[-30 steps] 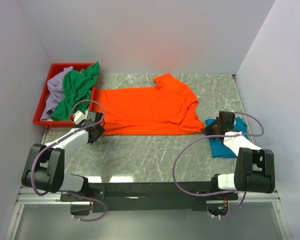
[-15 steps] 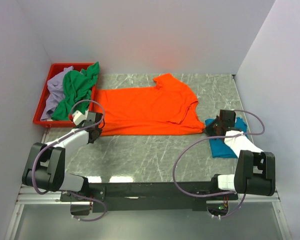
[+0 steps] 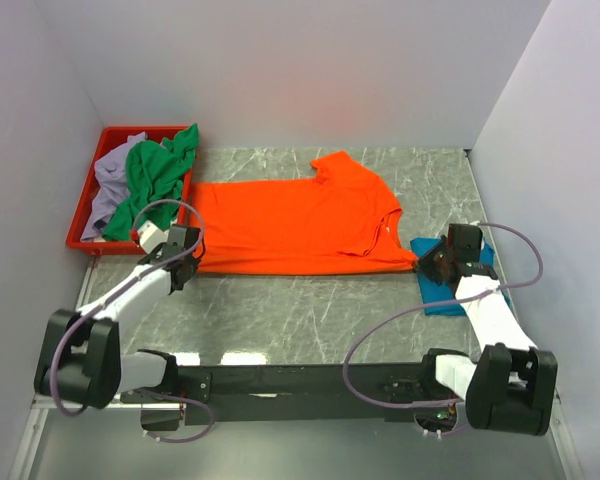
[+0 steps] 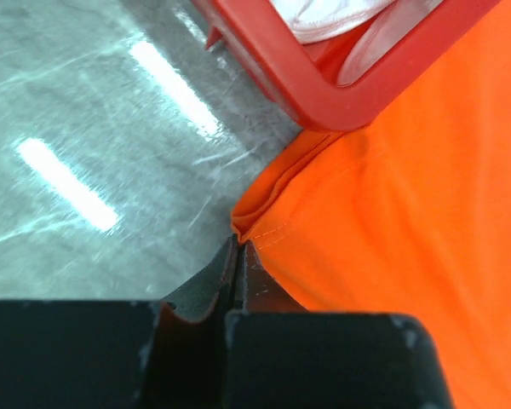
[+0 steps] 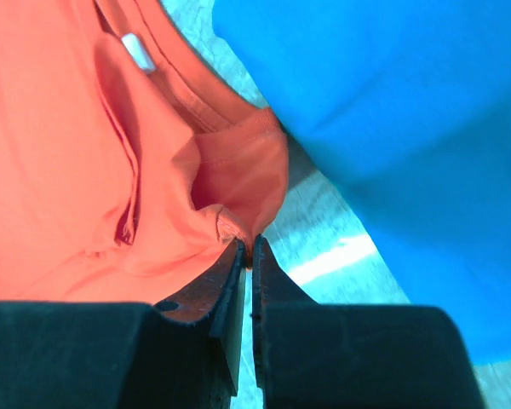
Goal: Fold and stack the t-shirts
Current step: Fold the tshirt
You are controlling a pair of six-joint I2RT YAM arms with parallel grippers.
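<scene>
The orange t-shirt (image 3: 300, 225) lies spread flat across the middle of the table, collar to the right. My left gripper (image 3: 187, 262) is at its near left corner, shut on the hem corner (image 4: 255, 223) next to the tray. My right gripper (image 3: 427, 262) is shut on a bunched fold of the orange shirt (image 5: 230, 223) at its near right corner. A teal t-shirt (image 3: 442, 298) lies folded just right of that gripper, filling the right of the right wrist view (image 5: 392, 128). The green t-shirt (image 3: 155, 180) and lavender t-shirt (image 3: 108, 190) lie crumpled in the tray.
A red plastic tray (image 3: 115, 133) stands at the back left; its corner (image 4: 281, 77) is close to my left fingers. White walls close in the left, back and right sides. Grey marbled tabletop (image 3: 300, 310) runs between the orange shirt and the arm bases.
My left gripper has closed on the orange shirt's corner. The right gripper has shifted a little right, and the shirt's right side has moved slightly right with it.
</scene>
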